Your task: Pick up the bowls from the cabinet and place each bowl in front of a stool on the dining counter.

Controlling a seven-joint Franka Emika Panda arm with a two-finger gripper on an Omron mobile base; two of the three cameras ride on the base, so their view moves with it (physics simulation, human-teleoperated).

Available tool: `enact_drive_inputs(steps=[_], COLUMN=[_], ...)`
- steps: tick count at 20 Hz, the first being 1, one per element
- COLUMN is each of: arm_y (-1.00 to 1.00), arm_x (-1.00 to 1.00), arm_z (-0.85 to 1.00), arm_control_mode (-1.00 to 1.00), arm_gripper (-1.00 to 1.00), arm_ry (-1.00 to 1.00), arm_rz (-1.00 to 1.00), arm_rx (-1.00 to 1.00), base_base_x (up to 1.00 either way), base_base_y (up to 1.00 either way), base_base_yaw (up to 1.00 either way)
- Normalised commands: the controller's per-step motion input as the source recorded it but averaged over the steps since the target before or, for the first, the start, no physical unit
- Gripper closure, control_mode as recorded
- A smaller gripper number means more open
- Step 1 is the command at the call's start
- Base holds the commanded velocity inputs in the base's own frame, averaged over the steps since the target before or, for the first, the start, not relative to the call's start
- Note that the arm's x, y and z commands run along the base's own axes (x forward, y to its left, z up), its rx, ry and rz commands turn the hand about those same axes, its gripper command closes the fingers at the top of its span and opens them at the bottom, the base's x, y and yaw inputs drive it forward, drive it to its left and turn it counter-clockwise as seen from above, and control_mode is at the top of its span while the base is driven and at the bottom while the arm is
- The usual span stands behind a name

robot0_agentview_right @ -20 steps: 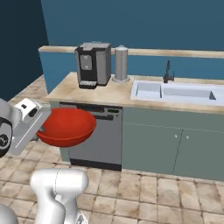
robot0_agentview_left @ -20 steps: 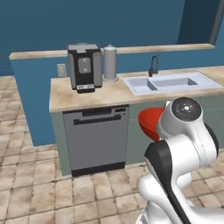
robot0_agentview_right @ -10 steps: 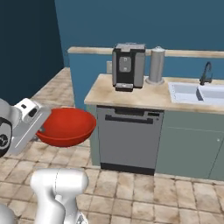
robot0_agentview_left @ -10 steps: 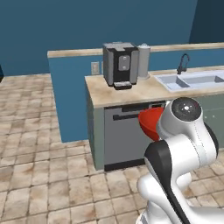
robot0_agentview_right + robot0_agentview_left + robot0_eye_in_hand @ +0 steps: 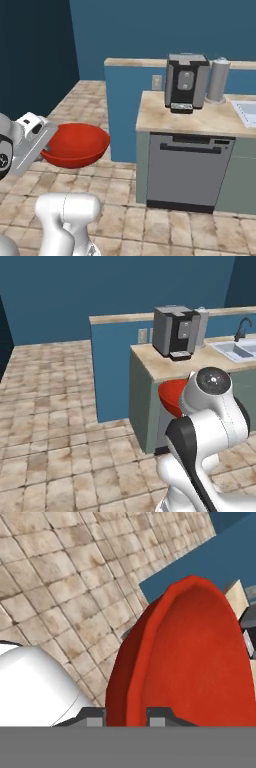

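1. Red bowl [image 5: 76, 145] is held up in the air over the tiled floor [image 5: 55, 421], beside the white arm, level and mouth-up in the right base view.
2. Gripper [image 5: 125, 716] is clamped on the bowl's rim: in the hand view one dark fingertip [image 5: 94, 717] sits outside the wall and the other inside, with the rim between them. The tips are cut off by the bottom of that view, so how deep the bite goes cannot be told.
3. In the left base view the bowl [image 5: 172, 396] shows as a red slice; the arm's round joint covers the rest of it.
4. In the hand view the bowl [image 5: 195, 662] is seen edge-on and close, and it hides most of what lies behind it.
5. Dishwasher [image 5: 186, 170] stands under a marble worktop [image 5: 220, 120]; in the left base view its front is almost wholly behind the arm and bowl.
6. Coffee machine [image 5: 186, 82] stands on that worktop, with a steel canister [image 5: 218, 80] just beside it, partly hidden by it in the left base view.
7. Sink [image 5: 239, 348] is cut off by the right edge; its dark tap is in full view in the left base view.
8. Behind runs a blue half-wall [image 5: 112, 371] with a beige ledge on top and a small outlet plate; its far end is out of frame.
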Motion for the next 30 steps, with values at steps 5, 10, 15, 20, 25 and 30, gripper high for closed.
enact_drive_inputs(steps=[5, 10, 15, 20, 25, 30], arm_y=[0.0, 0.0, 0.0, 0.0, 0.0, 0.0], arm_x=[0.0, 0.0, 0.0, 0.0, 0.0, 0.0], arm_z=[0.0, 0.0, 0.0, 0.0, 0.0, 0.0], arm_control_mode=[1.0, 1.0, 1.0, 1.0, 1.0, 1.0], arm_gripper=[1.0, 1.0, 1.0, 1.0, 1.0, 1.0], arm_ry=[0.0, 0.0, 0.0, 0.0, 0.0, 0.0], arm_rz=[0.0, 0.0, 0.0, 0.0, 0.0, 0.0], arm_rx=[0.0, 0.0, 0.0, 0.0, 0.0, 0.0], base_base_x=[0.79, 0.82, 0.82, 0.84, 0.85, 0.91], base_base_y=[1.0, 1.0, 1.0, 1.0, 1.0, 1.0], base_base_yaw=[-0.15, -0.18, -0.21, -0.22, -0.26, -0.28])
